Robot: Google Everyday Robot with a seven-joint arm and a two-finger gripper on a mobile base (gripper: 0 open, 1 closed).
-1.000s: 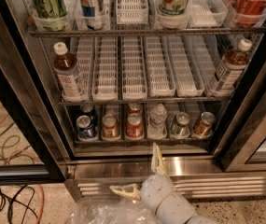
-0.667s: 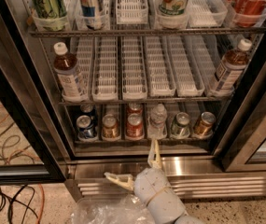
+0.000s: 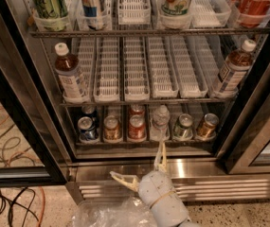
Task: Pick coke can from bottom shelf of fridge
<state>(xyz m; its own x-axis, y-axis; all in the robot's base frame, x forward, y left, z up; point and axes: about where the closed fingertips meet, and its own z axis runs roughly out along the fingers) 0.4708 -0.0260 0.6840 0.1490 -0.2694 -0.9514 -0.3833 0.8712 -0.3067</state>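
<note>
Tool [image 3: 137,161] wide open; low before fridge [image 3: 229,170].

Bottom shelf [image 3: 144,144], coke can [image 3: 136,126] among other cans [image 3: 112,127], clear bottle [image 3: 160,121], claw [image 3: 136,159] spread just below.

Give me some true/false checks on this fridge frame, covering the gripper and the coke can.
1. The gripper is open, low in front of the fridge's steel base. True.
2. The gripper holds the coke can. False: the can stands on the bottom shelf, untouched.
3. The coke can stands between a gold can and a small clear bottle. True.
4. The middle shelf is packed with cans. False: it shows a left bottle and a right bottle, no cans.
</note>
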